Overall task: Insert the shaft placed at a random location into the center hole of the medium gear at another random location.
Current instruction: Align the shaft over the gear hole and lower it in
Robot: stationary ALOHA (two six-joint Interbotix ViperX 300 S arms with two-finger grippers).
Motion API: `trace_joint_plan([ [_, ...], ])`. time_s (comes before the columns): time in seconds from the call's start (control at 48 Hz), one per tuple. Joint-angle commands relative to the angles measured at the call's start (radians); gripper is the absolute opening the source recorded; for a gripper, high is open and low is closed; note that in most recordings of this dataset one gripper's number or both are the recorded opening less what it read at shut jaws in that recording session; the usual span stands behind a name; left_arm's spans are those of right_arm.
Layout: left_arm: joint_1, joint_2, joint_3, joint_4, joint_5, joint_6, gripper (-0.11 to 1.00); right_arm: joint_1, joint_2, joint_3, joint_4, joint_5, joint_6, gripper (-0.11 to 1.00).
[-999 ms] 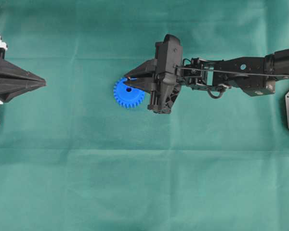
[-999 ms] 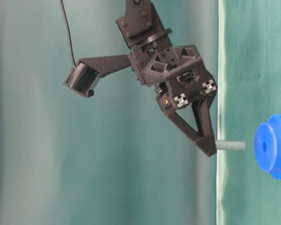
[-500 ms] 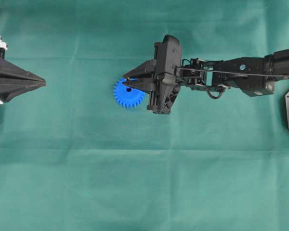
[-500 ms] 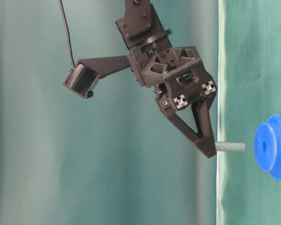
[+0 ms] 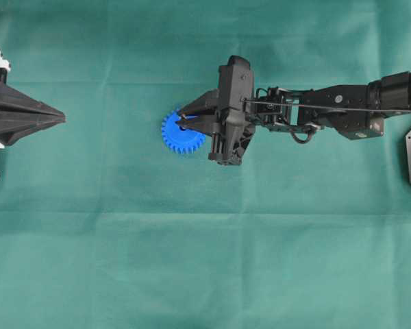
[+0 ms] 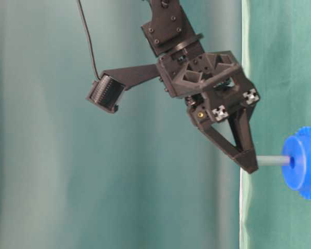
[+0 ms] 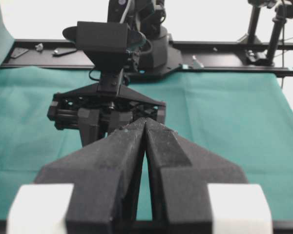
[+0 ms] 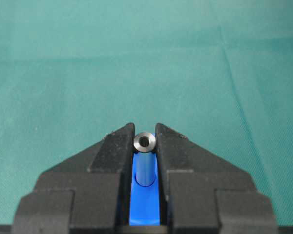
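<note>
I see only the green cloth [image 5: 205,260] around the work; no writing I can read; my right claw [image 6: 249,165] is clenched on the small silver-grey metal shaft [image 6: 272,161], whose far end meets the hub of the bright blue toothed plastic gear [image 6: 303,162], lying mid-cloth toward the far edge; my left claw [image 7: 145,127] rests pressed together, holding nothing, at the left edge.

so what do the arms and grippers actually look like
Both are matte black. The right gripper has two wedge-shaped fingers tapering to a point, an open-framed body with small white patterned squares, and a thin black cable along the arm. The left gripper has the same pointed fingers with white blocks at their base.
</note>
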Motion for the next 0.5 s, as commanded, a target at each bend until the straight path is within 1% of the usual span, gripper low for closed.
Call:
trace_joint_plan([
  [0.0, -0.002, 0.008, -0.018, 0.002, -0.011, -0.002, 0.0, 0.005, -0.012, -0.023, 0.005, -0.009, -0.003, 0.13],
  [0.479, -0.002, 0.008, -0.018, 0.002, -0.011, -0.003, 0.0, 0.005, -0.003, -0.023, 0.003, -0.014, -0.003, 0.13],
])
